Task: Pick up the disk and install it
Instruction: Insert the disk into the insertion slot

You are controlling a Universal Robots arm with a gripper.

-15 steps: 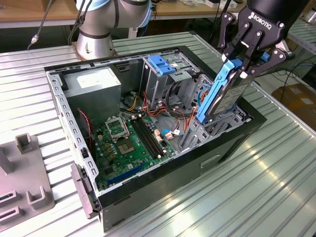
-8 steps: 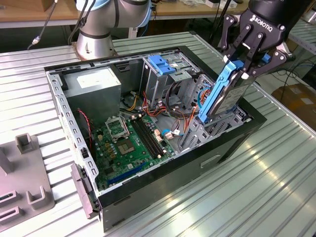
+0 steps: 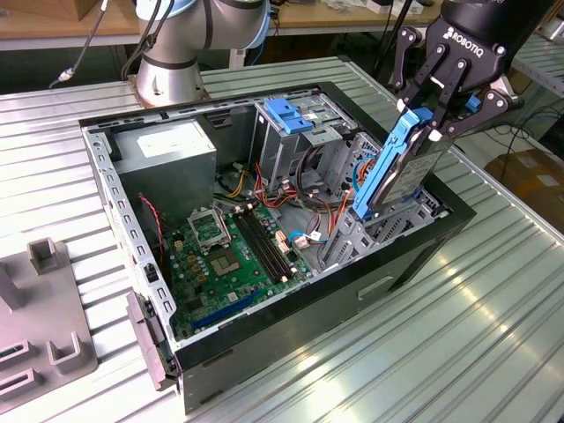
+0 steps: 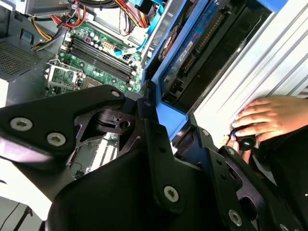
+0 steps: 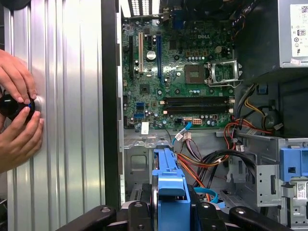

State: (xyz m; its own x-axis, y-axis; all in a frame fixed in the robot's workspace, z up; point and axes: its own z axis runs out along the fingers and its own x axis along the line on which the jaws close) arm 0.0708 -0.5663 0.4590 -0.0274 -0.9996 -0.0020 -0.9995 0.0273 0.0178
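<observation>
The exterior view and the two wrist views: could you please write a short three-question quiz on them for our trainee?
1. True or false: the gripper is shut on the disk.
2. How does the disk sit? A) lying flat B) tilted, lower end down in the computer case C) hanging clear above the case
3. In the first wrist view, what rests on the table beside the case?
Key: 1 true; 2 B; 3 a person's hands, around a small black object.

The claw (image 4: 166, 122) grips the blue-edged disk (image 4: 195, 45), the motherboard (image 4: 96, 55) beyond it and a hand (image 4: 264, 118) on the ribbed table (image 4: 272, 55).
</observation>
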